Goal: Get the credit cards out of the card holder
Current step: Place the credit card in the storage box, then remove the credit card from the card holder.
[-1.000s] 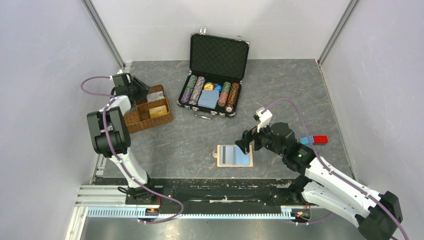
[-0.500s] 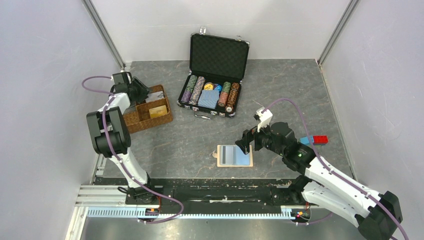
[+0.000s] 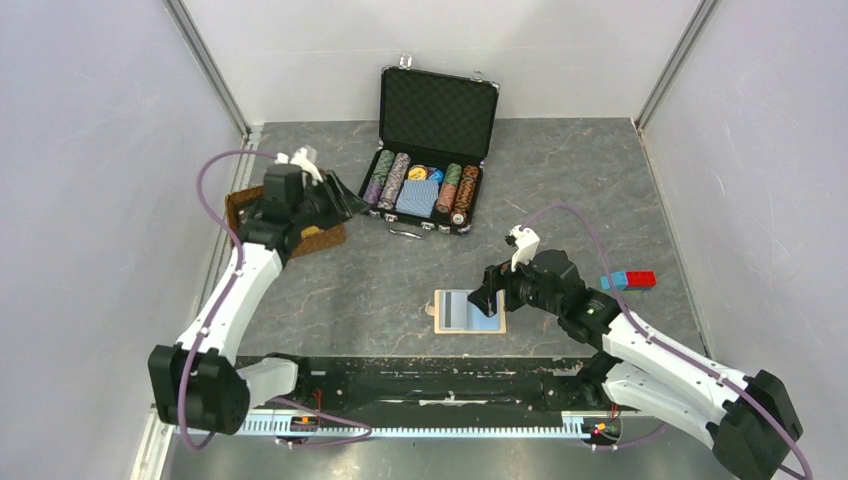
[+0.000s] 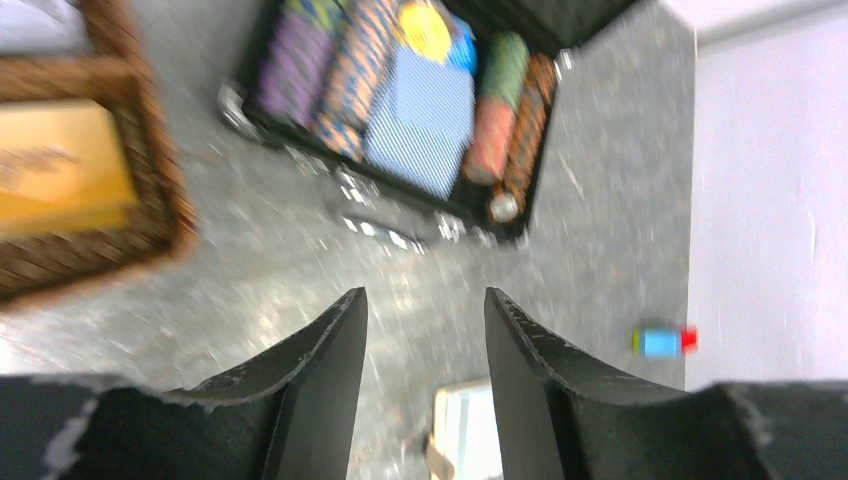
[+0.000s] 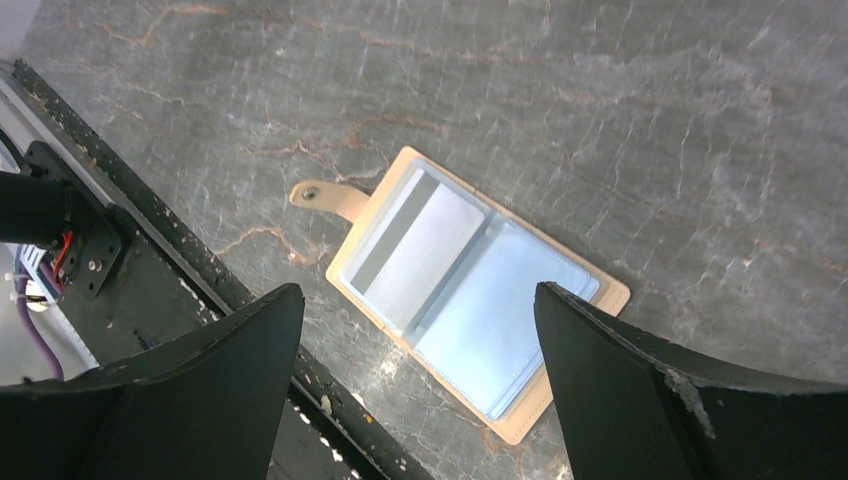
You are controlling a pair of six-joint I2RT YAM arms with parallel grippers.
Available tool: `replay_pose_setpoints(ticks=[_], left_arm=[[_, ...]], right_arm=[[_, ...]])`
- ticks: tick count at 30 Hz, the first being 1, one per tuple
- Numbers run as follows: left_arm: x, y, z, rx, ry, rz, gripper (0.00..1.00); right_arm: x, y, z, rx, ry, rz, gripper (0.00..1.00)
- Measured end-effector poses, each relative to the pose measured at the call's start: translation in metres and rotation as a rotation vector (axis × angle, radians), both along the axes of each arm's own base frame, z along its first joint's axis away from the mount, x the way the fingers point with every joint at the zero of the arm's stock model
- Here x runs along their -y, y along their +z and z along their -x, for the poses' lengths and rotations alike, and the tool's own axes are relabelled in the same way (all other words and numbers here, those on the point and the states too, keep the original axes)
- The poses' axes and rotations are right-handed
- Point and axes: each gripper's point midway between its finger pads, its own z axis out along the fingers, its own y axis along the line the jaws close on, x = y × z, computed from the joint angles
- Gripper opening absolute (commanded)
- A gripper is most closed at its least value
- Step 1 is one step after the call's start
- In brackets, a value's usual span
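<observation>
The card holder (image 3: 469,311) lies open on the table near the front edge, tan with pale blue pockets (image 5: 500,325). A grey-white credit card (image 5: 415,245) with a dark stripe sits in its left pocket, and the strap tab (image 5: 325,196) points left. My right gripper (image 3: 485,302) hovers well above the holder's right part, open, with nothing between its fingers (image 5: 417,292). My left gripper (image 3: 340,198) is open and empty over the table beside the wicker tray (image 4: 425,295). A yellow box lies in that tray. The left wrist view is blurred.
The brown wicker tray (image 3: 290,238) stands at the left, partly under my left arm. An open black case (image 3: 425,200) with poker chips and a blue card deck (image 4: 420,110) is at the back centre. A red-and-blue brick (image 3: 629,280) lies at the right.
My left arm has swung right, away from over the wicker tray toward the table's middle. My right gripper has dropped closer to the card holder and narrowed a little.
</observation>
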Motion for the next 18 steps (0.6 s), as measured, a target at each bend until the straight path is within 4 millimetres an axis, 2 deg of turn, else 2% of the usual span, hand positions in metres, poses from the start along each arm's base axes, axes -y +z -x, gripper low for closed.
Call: replay_pose_setpoints(ticks=[3,8,14,18], left_arm=[[0.034,-0.017,0.037,-0.028,-0.119,0.007,0.55],[0.071,-0.050,0.094,-0.077,-0.275,-0.007,0.55],[0.102,-0.096,0.150,-0.141,-0.414,0.008,0.55],[0.117,-0.127,0.176,-0.219,-0.476,-0.010,0.56]], right_arm=[[0.002,-0.013,0.007,-0.040,0.002,0.002,0.89],[0.003,-0.021,0.013,-0.074,0.001,-0.010,0.88],[0.006,-0.016,0.015,-0.056,-0.023,-0.048,0.86],[0.009,-0.027,0.018,-0.082,-0.037,-0.035,0.85]])
